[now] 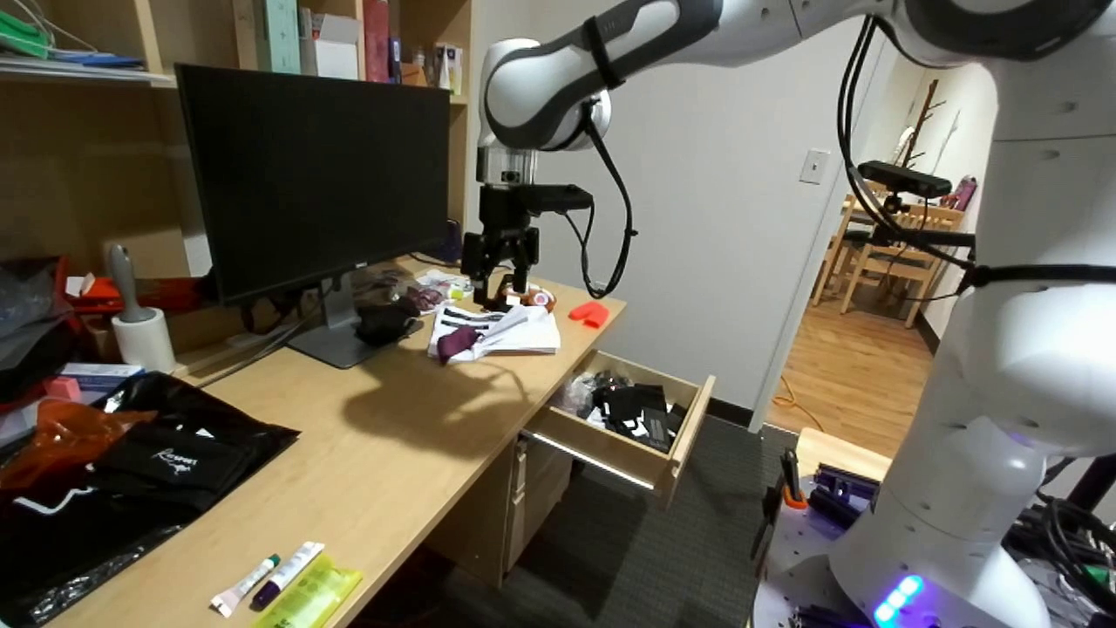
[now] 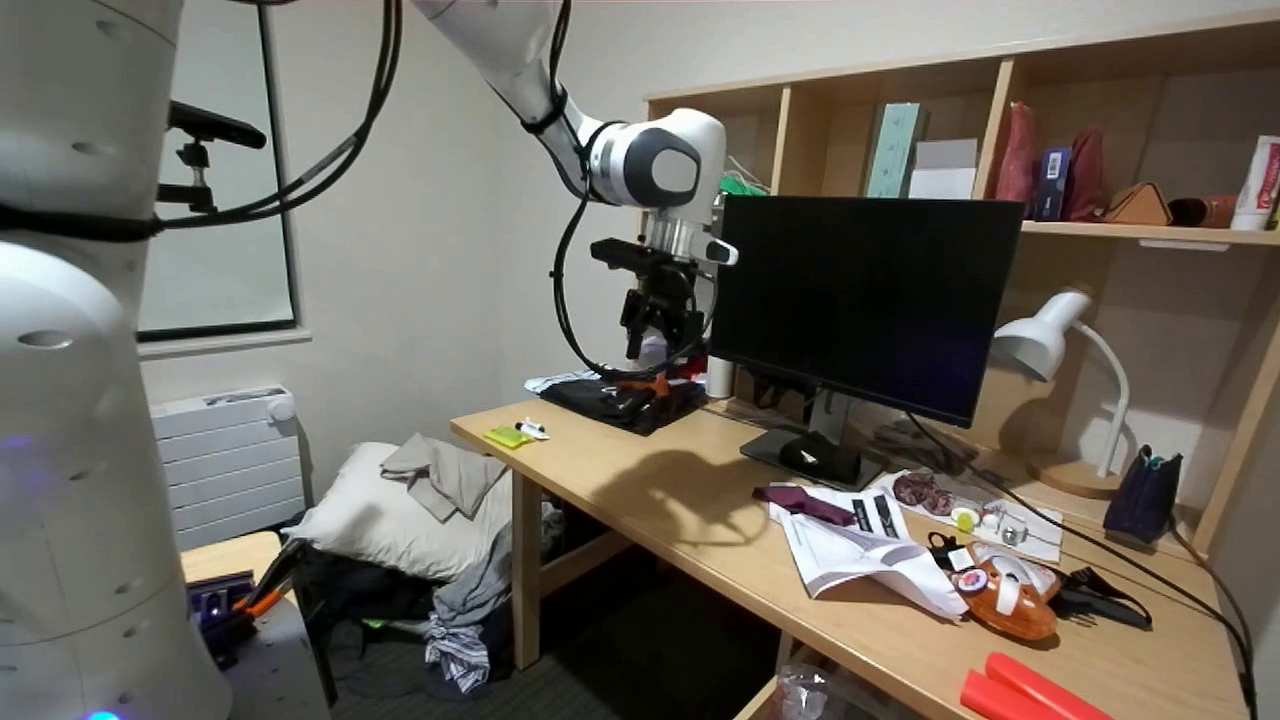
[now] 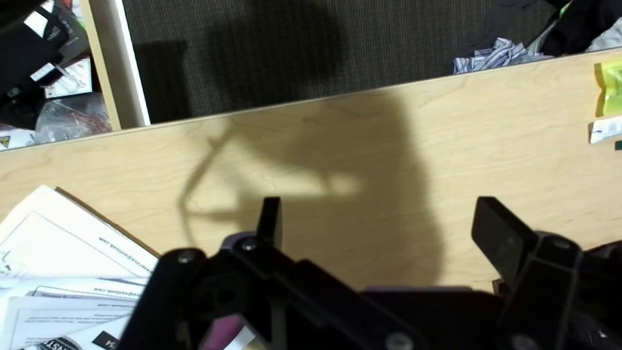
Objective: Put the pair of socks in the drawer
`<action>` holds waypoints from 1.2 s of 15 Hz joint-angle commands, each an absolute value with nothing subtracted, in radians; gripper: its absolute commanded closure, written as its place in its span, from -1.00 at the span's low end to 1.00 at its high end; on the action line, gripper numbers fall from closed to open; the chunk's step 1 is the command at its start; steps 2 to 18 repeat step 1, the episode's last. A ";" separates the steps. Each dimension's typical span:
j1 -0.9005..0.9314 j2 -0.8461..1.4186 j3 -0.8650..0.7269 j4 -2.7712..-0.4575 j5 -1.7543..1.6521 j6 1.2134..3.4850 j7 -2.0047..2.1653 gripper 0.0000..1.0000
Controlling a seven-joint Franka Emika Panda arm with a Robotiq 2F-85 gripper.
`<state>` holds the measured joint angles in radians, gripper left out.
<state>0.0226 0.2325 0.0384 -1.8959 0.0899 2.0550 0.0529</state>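
Observation:
A small black soft bundle [image 1: 386, 323] lies beside the monitor stand and looks like the pair of socks. Its red hints do not show. A dark lump on the stand's base [image 2: 818, 460] may be the same bundle. In the wrist view the socks are hidden or out of view. The light-wood drawer [image 1: 691, 426] is pulled open under the desk's edge and holds black items and clear plastic; its side shows in the wrist view [image 3: 99, 58]. My gripper [image 1: 500, 281] is above the desk, also seen in an exterior view [image 2: 662, 345]. In the wrist view its fingers [image 3: 379, 214] are wide apart with nothing between.
The monitor [image 1: 323, 174] stands at the back of the desk. White papers [image 1: 514, 333] with a maroon cloth [image 1: 458, 344] lie near the drawer. A large black bag [image 1: 174, 462], a yellow packet [image 1: 309, 595], an orange item [image 2: 1010, 605] and red pieces [image 2: 1025, 690] lie on the desk.

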 commanded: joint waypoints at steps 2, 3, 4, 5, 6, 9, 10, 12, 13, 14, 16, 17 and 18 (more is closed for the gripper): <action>0.026 0.234 0.036 -1.894 0.090 2.052 0.048 -1.00; 0.026 0.234 0.036 -1.894 0.090 2.052 0.048 -1.00; 0.026 0.234 0.036 -1.894 0.090 2.052 0.048 -1.00; 0.026 0.234 0.036 -1.894 0.090 2.052 0.048 -1.00; 0.026 0.234 0.036 -1.894 0.090 2.052 0.048 -1.00; 0.026 0.234 0.036 -1.894 0.090 2.052 0.048 -1.00; 0.026 0.234 0.036 -1.894 0.090 2.052 0.048 -1.00; 0.026 0.234 0.036 -1.894 0.090 2.052 0.048 -1.00; 0.026 0.234 0.036 -1.894 0.090 2.052 0.048 -1.00; 0.026 0.234 0.036 -1.894 0.090 2.052 0.048 -1.00; 0.026 0.234 0.036 -1.894 0.090 2.052 0.048 -1.00; 0.026 0.234 0.036 -1.894 0.090 2.052 0.048 -1.00; 0.026 0.234 0.036 -1.894 0.090 2.052 0.048 -1.00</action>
